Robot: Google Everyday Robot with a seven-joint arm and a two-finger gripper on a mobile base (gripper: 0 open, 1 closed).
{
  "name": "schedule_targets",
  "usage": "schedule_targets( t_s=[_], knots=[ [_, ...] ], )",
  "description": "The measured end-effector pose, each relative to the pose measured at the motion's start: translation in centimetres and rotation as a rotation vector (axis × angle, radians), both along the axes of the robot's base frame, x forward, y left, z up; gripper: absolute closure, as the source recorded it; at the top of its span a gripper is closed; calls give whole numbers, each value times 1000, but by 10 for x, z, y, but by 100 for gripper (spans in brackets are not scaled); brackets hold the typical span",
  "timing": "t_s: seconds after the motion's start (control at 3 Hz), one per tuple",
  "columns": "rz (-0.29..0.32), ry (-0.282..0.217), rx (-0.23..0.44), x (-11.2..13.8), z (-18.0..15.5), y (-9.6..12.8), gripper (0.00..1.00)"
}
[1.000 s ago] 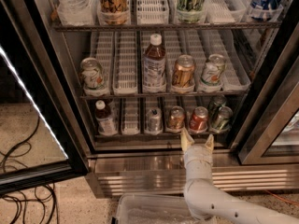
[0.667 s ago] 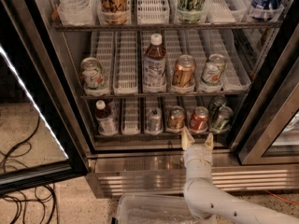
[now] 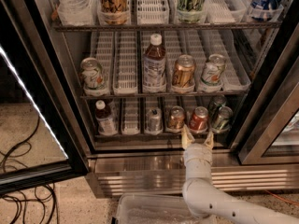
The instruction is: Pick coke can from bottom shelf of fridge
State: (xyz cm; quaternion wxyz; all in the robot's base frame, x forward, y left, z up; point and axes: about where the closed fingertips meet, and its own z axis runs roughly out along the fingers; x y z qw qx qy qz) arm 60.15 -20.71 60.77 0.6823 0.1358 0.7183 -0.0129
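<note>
One fridge (image 3: pixel 140 171): fills most of the frame, with its door swung open toward the frame's left and its ribbed steel base across the lower middle. Nothing about it differs from a second ago.
Bottom shelf (image 3: pixel 131 121): the lowest wire rack, lower centre of the frame, with white lane dividers. Its row of drinks stands just as it did a second ago, none nudged.
Arm (image 3: pixel 202 185): white, rising from the lower edge right of centre, in front of the steel base. Over the last second it has crept only slightly upward in the frame, toward the shelf.
Gripper (image 3: pixel 197 138): at the shelf's front lip, directly below the coke can in the frame. Its two fingers (image 3: pixel 187 139) are spread apart and hold nothing.
Coke can (image 3: pixel 199 119): red and upright at the front of its lane on the bottom shelf. It stands between the copper-brown can (image 3: pixel 176 118) toward the frame's left and the green cans (image 3: pixel 219 117) toward the frame's right, both near.
Gap from gripper to can: small, and it looks a touch smaller than before, with no contact visible. I judge this a slow final approach, already lined up. The reach looks nearly done and the grasp not begun. The next move likely calls for pushing in until the fingers straddle the can, then closing. The neighbours stand close, so a finger could clip one.
</note>
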Motion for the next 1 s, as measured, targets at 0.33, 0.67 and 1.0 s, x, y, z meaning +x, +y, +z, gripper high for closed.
schedule_targets(
  t_s=[0.33, 0.67, 1.0],
  knots=[
    [0, -17, -15, 7, 5, -1, 31],
    [-4, -31, -6, 17, 4, -6, 32],
    [-22, -34, -9, 25, -3, -15, 33]
  ],
)
